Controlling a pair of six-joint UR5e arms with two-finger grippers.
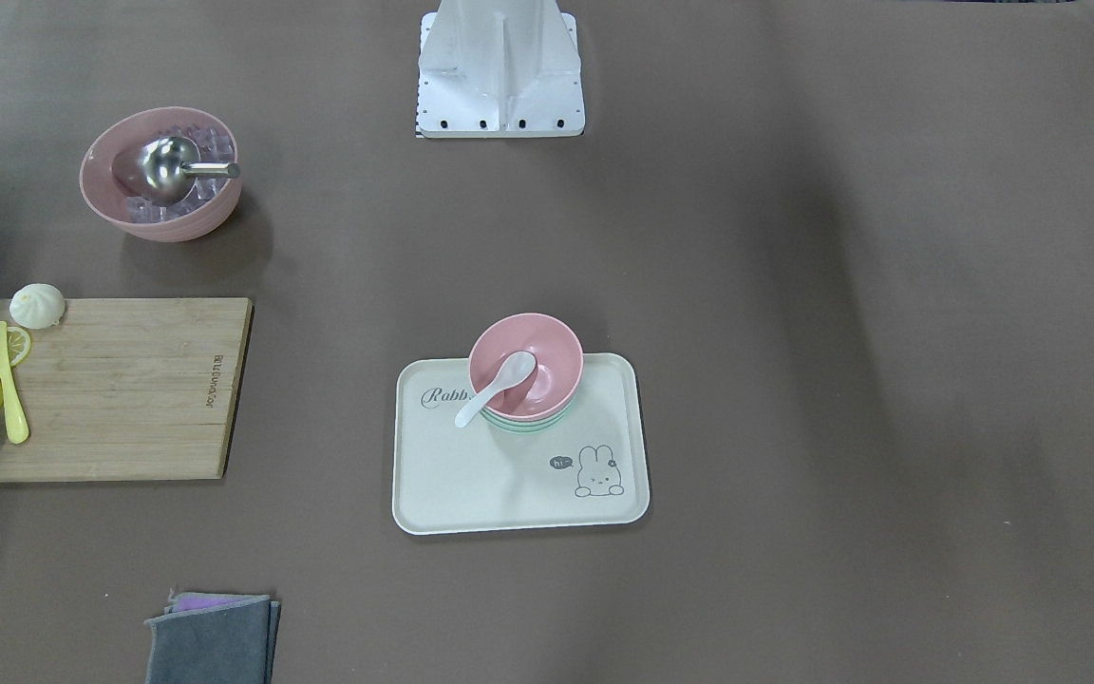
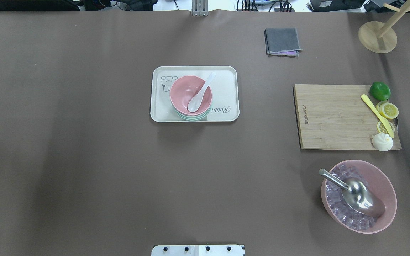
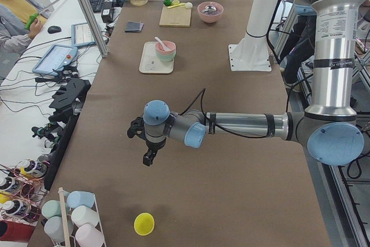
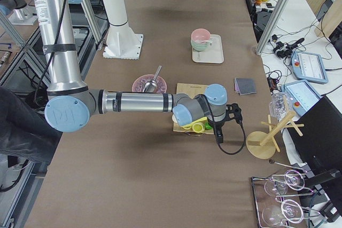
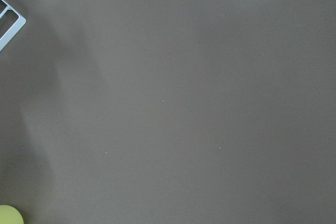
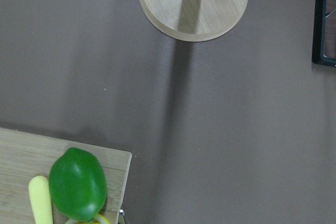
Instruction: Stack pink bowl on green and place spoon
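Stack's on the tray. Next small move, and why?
Likely none: I'd stop and call it done. The pink bowl sits nested on the green bowl on the tray, and the spoon lies in it, handle over the rim.

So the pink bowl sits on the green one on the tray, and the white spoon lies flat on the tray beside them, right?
Not quite. The pink bowl does sit on the green bowl on the tray, but the white spoon rests inside the pink bowl, its handle leaning over the rim. The overhead view shows it.
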